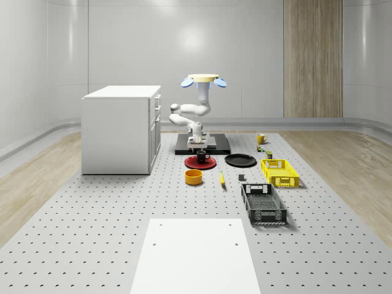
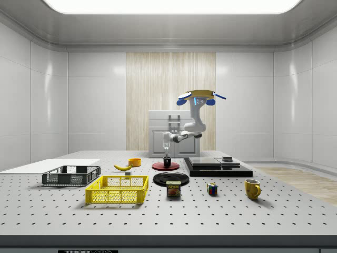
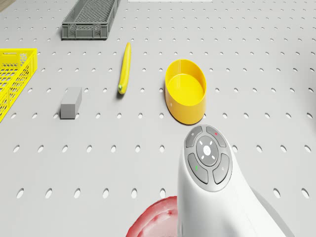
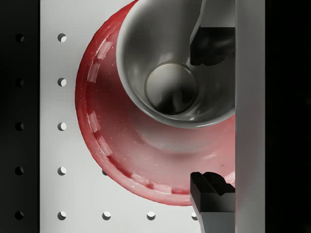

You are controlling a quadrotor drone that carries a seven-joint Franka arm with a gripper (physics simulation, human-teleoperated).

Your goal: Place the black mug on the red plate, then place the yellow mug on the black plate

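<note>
In the wrist view the black mug (image 4: 175, 63) is cut off by the picture's edge, and one finger pad (image 4: 212, 44) covers part of its inside. The red plate (image 4: 141, 155) is partly hidden beneath the mug. In the drone view the arm's white link (image 3: 217, 192) covers much of the plate (only a red sliver shows), and the yellow crate (image 3: 15, 79) and grey crate (image 3: 91, 19) run off frame. The side view's small can (image 2: 174, 189) carries a label that reads SPAM.
</note>
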